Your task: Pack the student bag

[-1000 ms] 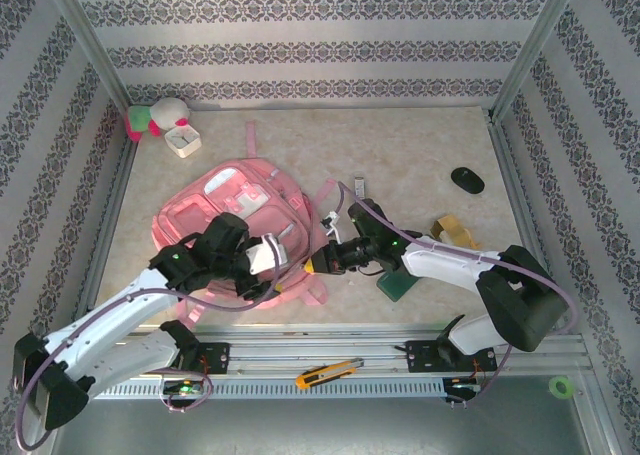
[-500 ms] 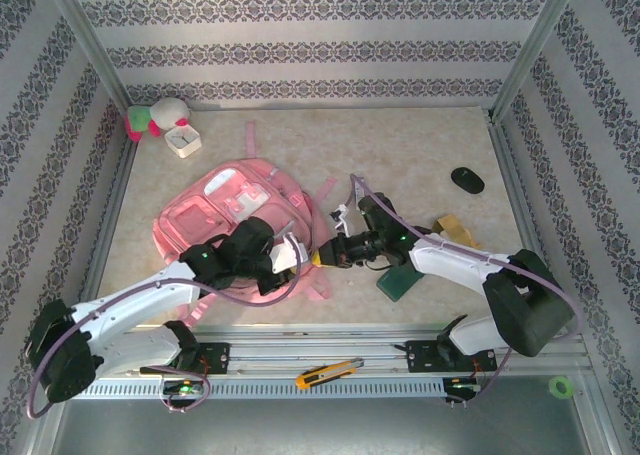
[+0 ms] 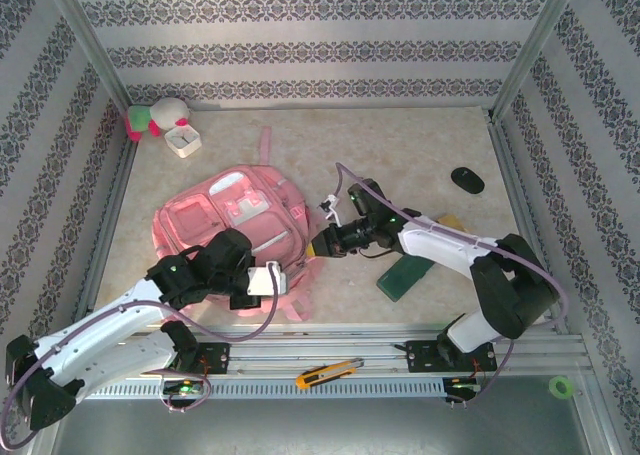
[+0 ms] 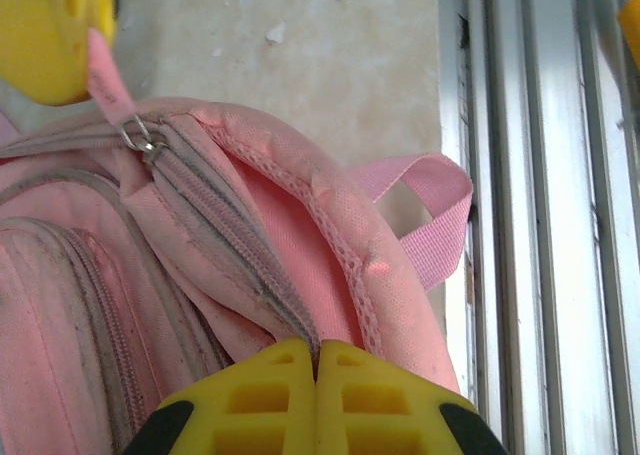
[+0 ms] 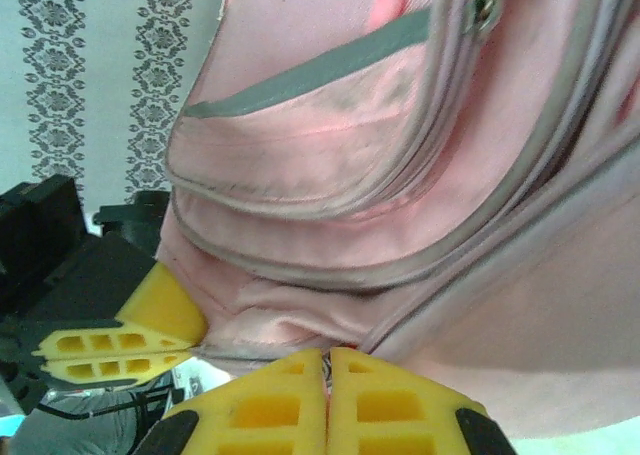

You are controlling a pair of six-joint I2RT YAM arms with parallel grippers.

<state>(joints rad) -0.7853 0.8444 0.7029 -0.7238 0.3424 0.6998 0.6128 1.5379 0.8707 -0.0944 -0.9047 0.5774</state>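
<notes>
Top external view shows the pink bag (image 3: 235, 220) lying on the table (image 3: 420, 140), a little left of the middle, with its front pockets facing up and its near edge close to the metal rail (image 3: 330, 337). The left gripper (image 3: 272, 278) is at the near right corner of the bag, and the right gripper (image 3: 318, 245) is at the right side of the bag, a little farther from the rail. In the left wrist view the yellow jaws of the left gripper are pressed together, and they pinch the pink cloth just beside the zip of the bag. A pink strap (image 4: 425, 215) makes a loop beside the rail in this view. At the upper left corner the pink zip pull (image 4: 108, 75) goes up to one yellow finger (image 4: 45, 35) of the right gripper and touches it. In the right wrist view the jaws of the right gripper are also closed, with the pink zip pull caught between their tips. On the table, well apart from the bag, a plush toy (image 3: 160, 115) and a white box (image 3: 183, 140) are in the far left corner, and a black mouse (image 3: 467, 180) lies at the right. A green flat thing (image 3: 405, 275) lies under the right arm. A yellow knife (image 3: 328, 373) rests on the rail.
</notes>
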